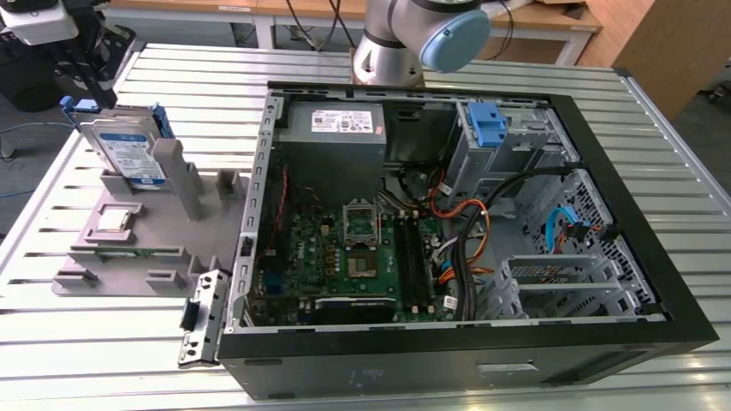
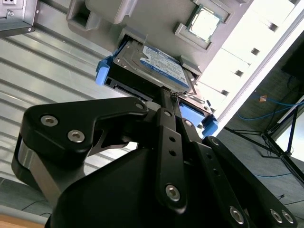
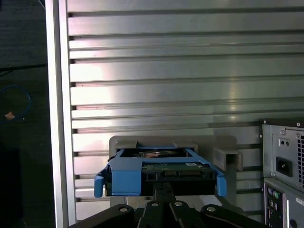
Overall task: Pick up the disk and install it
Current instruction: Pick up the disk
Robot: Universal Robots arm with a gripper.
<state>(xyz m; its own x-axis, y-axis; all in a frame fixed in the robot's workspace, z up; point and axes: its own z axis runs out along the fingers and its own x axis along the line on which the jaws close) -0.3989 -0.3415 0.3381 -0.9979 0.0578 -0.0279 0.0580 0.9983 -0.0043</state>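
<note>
Exterior view: the flat silver metal disk with a white-and-blue label and blue plastic side rails is seen standing on edge in a grey plastic stand at the exterior view's left, on a ribbed aluminium table. The stand is placed just beside an open black computer case, in which a green motherboard, a grey metal power supply and a bare blue plastic bracket are visible. The black gripper is held directly over the disk's upper end. In both wrist views the disk is shown seated in the stand, and the gripper is set at its connector end, midway between the two blue rails. Its fingers are fully shut, with no gap left; whether the disk is touched cannot be told. A small square silver chip is laid in the stand near the disk
</note>
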